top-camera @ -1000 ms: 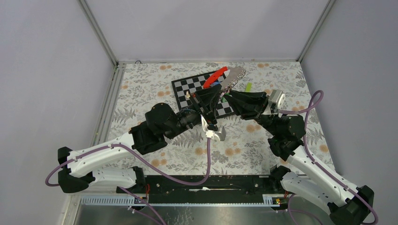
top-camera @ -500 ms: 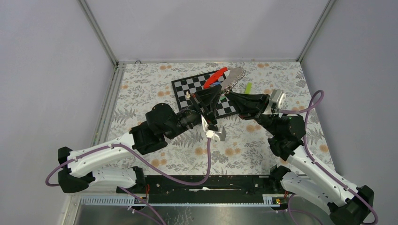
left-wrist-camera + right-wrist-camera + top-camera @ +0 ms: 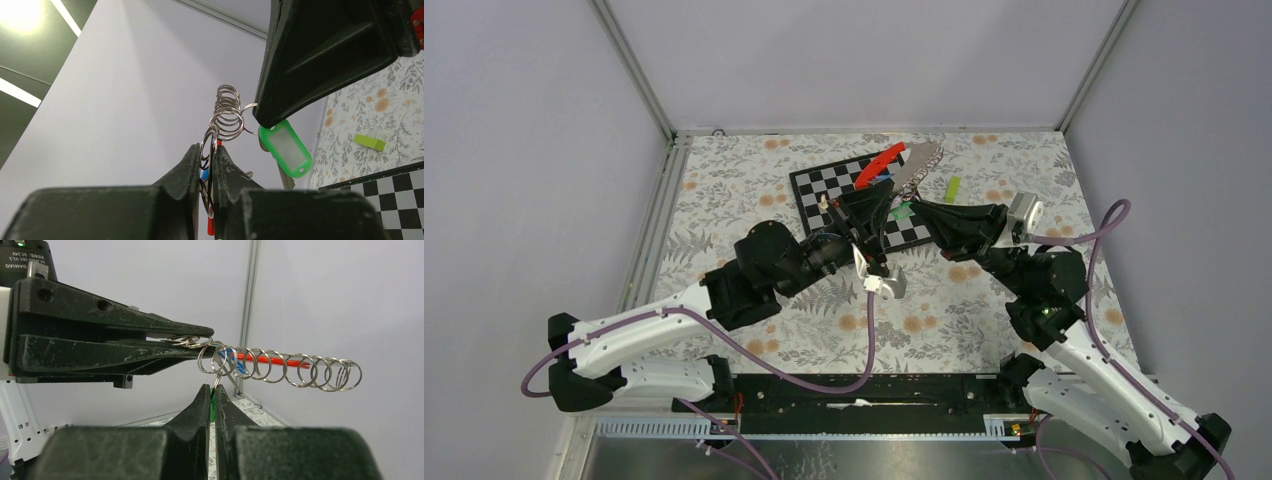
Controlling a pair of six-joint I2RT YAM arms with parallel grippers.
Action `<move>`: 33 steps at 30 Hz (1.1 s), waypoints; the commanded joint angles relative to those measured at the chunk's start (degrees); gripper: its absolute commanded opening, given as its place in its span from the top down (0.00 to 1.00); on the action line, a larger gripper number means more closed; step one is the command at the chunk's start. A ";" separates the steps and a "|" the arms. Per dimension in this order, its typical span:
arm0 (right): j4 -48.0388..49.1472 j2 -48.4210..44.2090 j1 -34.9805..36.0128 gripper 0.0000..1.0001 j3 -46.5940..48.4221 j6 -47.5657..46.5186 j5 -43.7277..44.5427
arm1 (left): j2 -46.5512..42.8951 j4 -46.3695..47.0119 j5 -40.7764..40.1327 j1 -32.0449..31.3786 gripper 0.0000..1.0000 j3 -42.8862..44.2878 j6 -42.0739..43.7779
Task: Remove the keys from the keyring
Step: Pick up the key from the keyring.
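The keyring (image 3: 227, 114) is a chain of silvery rings held in the air above the chessboard (image 3: 844, 185). My left gripper (image 3: 207, 150) is shut on its end ring (image 3: 187, 341). The ring chain (image 3: 280, 371) runs out sideways with a red strap (image 3: 272, 360) behind it; in the top view the strap (image 3: 881, 163) and chain (image 3: 921, 163) stick out past the grippers. My right gripper (image 3: 211, 389) is shut on the small ring and top of a green-tagged key (image 3: 286, 148). A blue key head (image 3: 204, 174) shows between the left jaws. Both grippers (image 3: 886, 205) (image 3: 914, 208) meet tip to tip.
A lime-green oblong block (image 3: 951, 187) lies on the flowered cloth right of the chessboard. Another small object (image 3: 823, 201) stands on the board's left part. Purple cables (image 3: 1104, 225) loop beside the arms. The enclosure walls and frame post (image 3: 248, 315) stand close behind.
The right gripper's jaws have closed on the green-tagged key, and the right arm has shifted only a little; the green tag shows between the two grippers. The left arm has barely moved.
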 commanded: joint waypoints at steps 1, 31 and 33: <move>-6.19 -1.70 0.15 1.00 4.55 -0.17 1.29 | -1.63 5.93 -1.68 -0.33 1.00 -0.25 -1.29; -57.79 4.07 0.15 1.00 34.64 -10.11 -16.31 | -16.74 0.92 11.25 -0.33 0.19 -12.46 -31.73; -61.82 4.87 0.11 1.00 36.85 -11.08 -17.27 | -18.28 1.45 12.04 -0.33 0.03 -13.67 -35.39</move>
